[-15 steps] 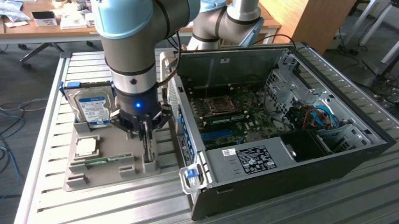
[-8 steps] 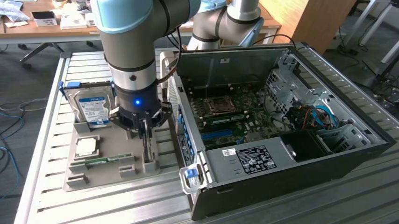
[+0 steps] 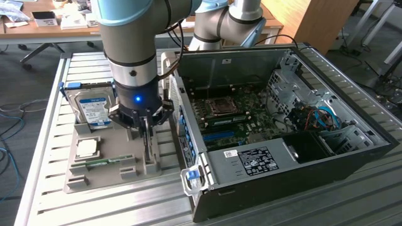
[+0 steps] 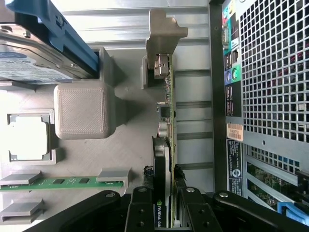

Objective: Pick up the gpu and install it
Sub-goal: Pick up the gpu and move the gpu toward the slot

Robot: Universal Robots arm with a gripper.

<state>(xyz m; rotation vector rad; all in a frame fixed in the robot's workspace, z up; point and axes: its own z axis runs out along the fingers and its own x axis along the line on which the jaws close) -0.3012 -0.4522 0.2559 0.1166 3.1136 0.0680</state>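
Observation:
The gpu (image 3: pixel 148 143) stands on edge in a slot of the grey holder tray (image 3: pixel 116 141), just to the exterior view's left of the open computer case (image 3: pixel 283 117). My gripper (image 3: pixel 146 123) reaches straight down onto it. In the wrist view the gpu (image 4: pixel 169 121) shows edge-on: green board, dark cooler on one face, metal bracket end (image 4: pixel 159 65) far from me. My gripper (image 4: pixel 166 215) is shut on the gpu's near end, one black finger (image 4: pixel 140 210) on each face.
The holder tray also carries a silver hard drive with a blue label (image 3: pixel 93 110), a processor chip (image 3: pixel 86 148) and a narrow green memory stick (image 3: pixel 103 162). The case's rear panel (image 4: pixel 270 96) stands close beside the card. Its motherboard (image 3: pixel 238 117) lies exposed.

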